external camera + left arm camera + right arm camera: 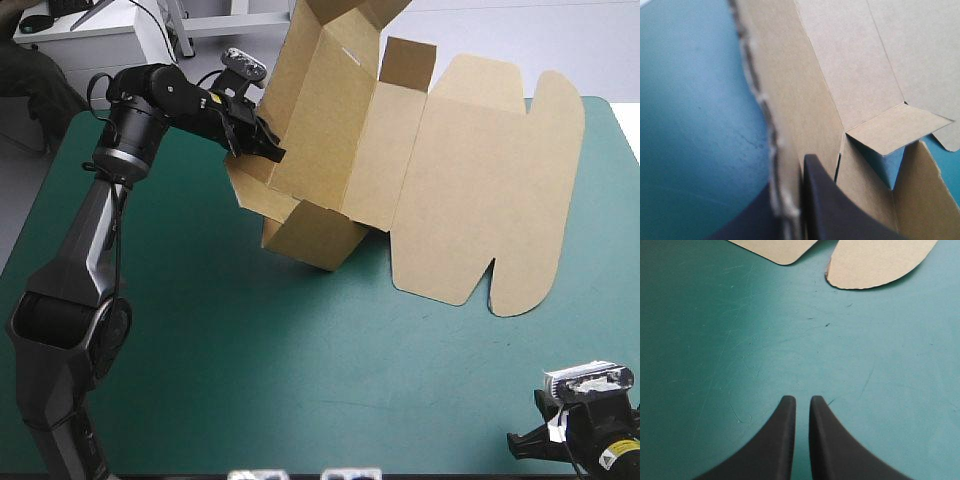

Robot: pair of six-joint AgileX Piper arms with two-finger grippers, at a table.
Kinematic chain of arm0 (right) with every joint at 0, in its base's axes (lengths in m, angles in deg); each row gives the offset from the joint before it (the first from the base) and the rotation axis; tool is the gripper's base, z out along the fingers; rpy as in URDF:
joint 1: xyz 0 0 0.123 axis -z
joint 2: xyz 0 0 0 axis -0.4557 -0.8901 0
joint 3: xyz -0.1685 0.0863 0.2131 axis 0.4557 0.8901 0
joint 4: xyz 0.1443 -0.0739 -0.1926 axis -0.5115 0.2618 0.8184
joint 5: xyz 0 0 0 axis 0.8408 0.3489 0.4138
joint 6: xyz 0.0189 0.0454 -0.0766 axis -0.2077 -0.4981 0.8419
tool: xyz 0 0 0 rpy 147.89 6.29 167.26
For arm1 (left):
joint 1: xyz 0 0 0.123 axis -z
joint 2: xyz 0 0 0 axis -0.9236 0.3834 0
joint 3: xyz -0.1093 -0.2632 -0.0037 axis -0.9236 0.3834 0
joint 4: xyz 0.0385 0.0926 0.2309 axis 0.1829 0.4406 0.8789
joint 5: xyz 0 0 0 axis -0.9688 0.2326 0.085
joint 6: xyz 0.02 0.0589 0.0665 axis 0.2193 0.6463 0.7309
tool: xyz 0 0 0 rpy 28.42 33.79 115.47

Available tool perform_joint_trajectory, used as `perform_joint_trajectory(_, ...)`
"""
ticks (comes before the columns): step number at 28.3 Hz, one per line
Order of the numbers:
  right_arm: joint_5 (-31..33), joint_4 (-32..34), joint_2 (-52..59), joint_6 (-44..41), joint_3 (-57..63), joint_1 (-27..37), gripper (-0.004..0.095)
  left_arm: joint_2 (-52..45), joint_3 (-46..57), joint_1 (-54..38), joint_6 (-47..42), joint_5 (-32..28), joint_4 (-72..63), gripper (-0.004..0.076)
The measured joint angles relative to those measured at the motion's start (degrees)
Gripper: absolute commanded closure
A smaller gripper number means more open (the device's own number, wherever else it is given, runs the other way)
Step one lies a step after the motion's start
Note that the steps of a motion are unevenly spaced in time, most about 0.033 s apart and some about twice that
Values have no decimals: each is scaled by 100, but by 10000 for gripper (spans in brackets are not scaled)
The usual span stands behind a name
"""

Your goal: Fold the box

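While the table (300, 400) bears the box (450, 180) toward its far side, lid flat, my left gripper (265, 145) pinches its raised wall (790, 100), seemingly deep between the fingers. A hard tug could slip it free. My right gripper (800, 401) hangs near-closed and empty.

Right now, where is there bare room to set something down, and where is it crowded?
Bare teal-green cover spans the near half, bordered by the box, the left arm and the right gripper. The far half is crowded: the box's raised walls, flat lid, and the left gripper clamped on a wall.
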Motion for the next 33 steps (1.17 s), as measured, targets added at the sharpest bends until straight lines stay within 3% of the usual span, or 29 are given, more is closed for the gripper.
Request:
perform_joint_trajectory(11,0,0,0,0,0,0,819,99,-423,382,829,-5,850,708)
perform_joint_trajectory(21,0,0,0,0,0,0,819,103,-439,1224,2224,-22,2336,708)
perform_joint_trajectory(33,0,0,0,0,0,0,819,62,-444,2165,2508,-22,4057,708)
